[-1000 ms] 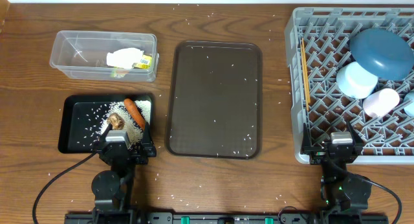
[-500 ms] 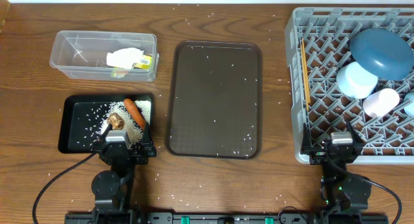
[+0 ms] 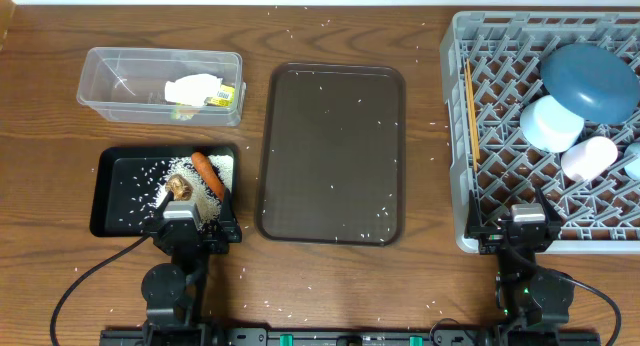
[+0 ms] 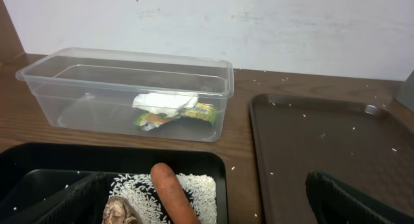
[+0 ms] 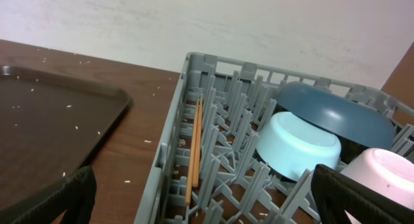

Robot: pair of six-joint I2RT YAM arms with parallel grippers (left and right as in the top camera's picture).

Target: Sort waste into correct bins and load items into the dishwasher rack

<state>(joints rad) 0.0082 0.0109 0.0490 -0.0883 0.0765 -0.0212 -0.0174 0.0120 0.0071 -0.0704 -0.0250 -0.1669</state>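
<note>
The black tray holds an orange carrot, a brown food lump and white rice; all show in the left wrist view. The clear container holds the crumpled wrapper. The grey rack holds the blue bowl, light-blue bowl, white cup, light-blue cup and chopsticks. My left gripper is open and empty at the tray's near edge. My right gripper is open and empty at the rack's near edge.
A dark brown serving tray lies in the middle with scattered rice grains on it. Loose rice grains dot the wooden table around it. A white wall stands behind the table.
</note>
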